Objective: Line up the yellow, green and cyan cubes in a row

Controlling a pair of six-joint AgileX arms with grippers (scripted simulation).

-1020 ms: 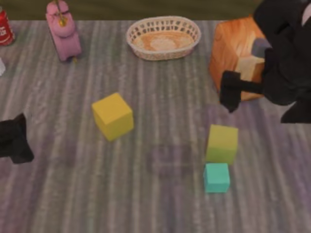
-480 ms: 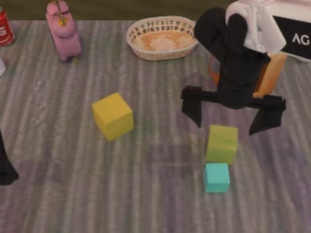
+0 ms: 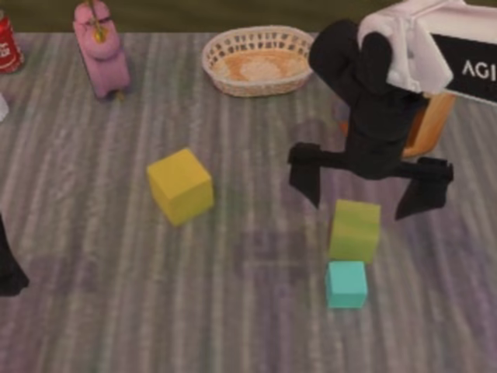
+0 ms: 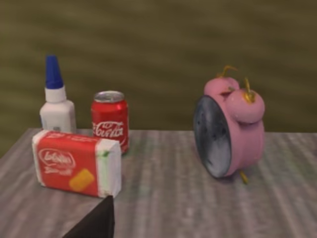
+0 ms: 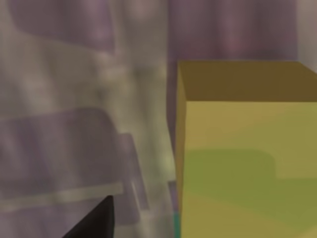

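The right arm's white casing (image 3: 419,43) carries the letters "AGI", cut off at the frame edge. Below it the right tool (image 3: 371,186) hangs spread wide, holding nothing, above the surface (image 3: 93,311). The green cube (image 3: 355,230) sits just under the gap between its fingers, the smaller cyan cube (image 3: 345,284) touching that cube's near side, and the yellow cube (image 3: 180,186) lies well off to the tool's left. The left tool (image 3: 9,268) is parked at the left edge, its opening unclear. Its wrist view shows a Coca-Cola can (image 4: 110,121).
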